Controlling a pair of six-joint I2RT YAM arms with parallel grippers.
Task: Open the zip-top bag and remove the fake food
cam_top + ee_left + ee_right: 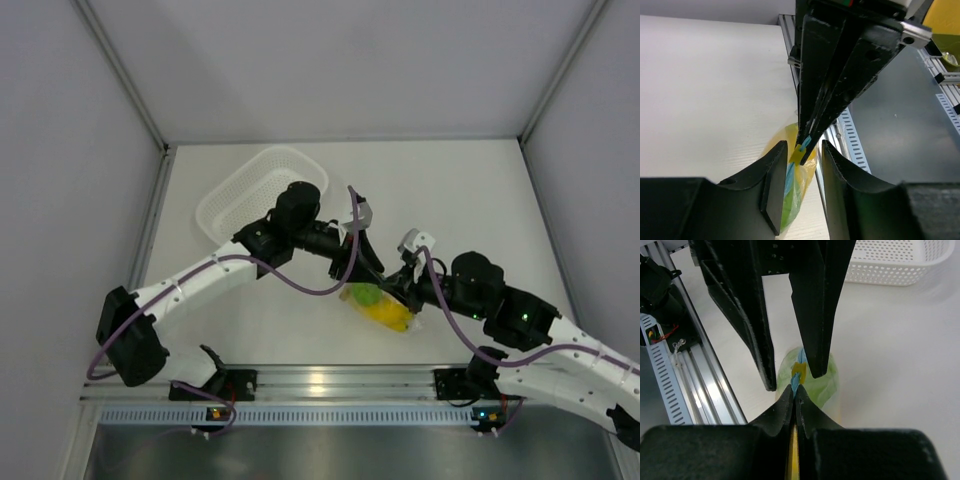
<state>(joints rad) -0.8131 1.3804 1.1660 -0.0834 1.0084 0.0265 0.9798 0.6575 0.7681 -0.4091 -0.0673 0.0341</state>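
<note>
White worktop [470,190] between pale grey walls carries the scene, and both arms meet near its middle. There the right gripper [795,394] has its jaws pressed together on the light blue zip strip [795,382] of the small clear crinkly plastic zip-top bag [388,312], just beside a small yellow tab that I cannot identify. The left gripper [802,146] faces it with jaws apart, one finger on each side of the same strip. As far as the wrist views show, neither finger touches it. Below them the bag bulges with the yellow and green plastic toy fruits [378,303], all of them inside. Whether it rests on the worktop or hangs just above it I cannot tell. A white perforated plastic basket [262,185] sits well apart, toward the far left of the worktop. By my reading the task has barely begun. One side of the mouth is held, the second grip is not made, the zip looks shut, and no fruit is out.
</note>
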